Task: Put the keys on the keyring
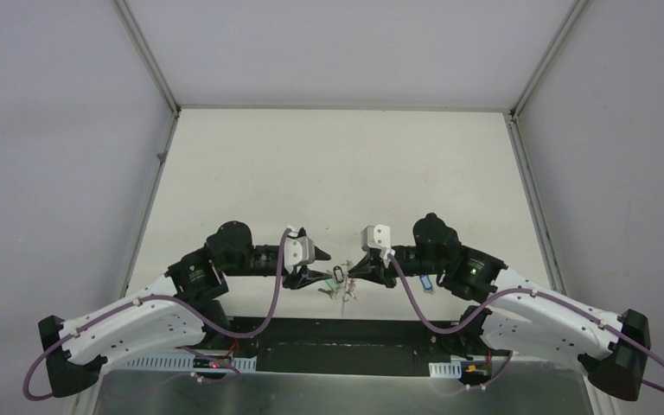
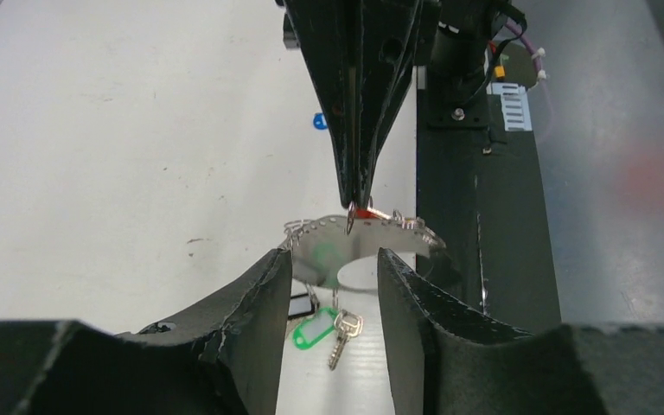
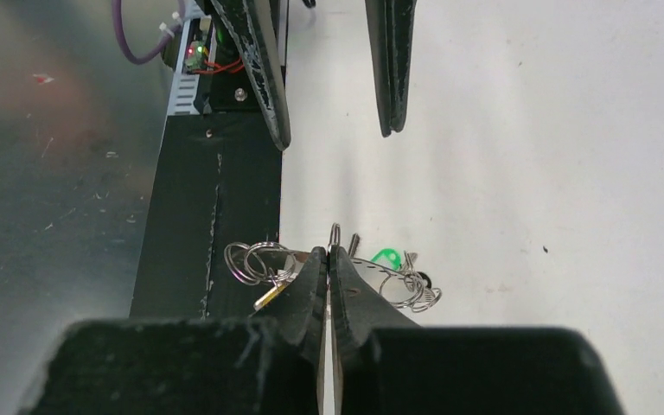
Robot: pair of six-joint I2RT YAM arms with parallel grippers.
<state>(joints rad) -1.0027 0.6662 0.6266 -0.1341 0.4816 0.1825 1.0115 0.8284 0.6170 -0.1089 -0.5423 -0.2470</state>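
Note:
The keyring [image 2: 389,232], a thin grey hoop with small split rings [image 3: 255,259] on its rim, hangs above the white table at its near edge, between the two grippers [image 1: 339,277]. My right gripper [image 3: 328,251] is shut on its rim, with a small ring loop sticking out between the tips; it also shows in the left wrist view [image 2: 352,212], beside a red tag [image 2: 365,211]. A green-tagged key [image 2: 314,333] and a silver key [image 2: 342,339] dangle below the hoop. My left gripper [image 2: 333,255] is open, with the hoop just beyond its fingertips. A blue-tagged key [image 2: 318,121] lies apart on the table.
The black base plate [image 2: 484,216] and a metal sheet [image 3: 52,173] lie just beside the hoop at the table's near edge. White enclosure walls [image 1: 69,130] stand left, right and behind. The right arm [image 1: 450,259] reaches over the blue-tagged key [image 1: 426,283].

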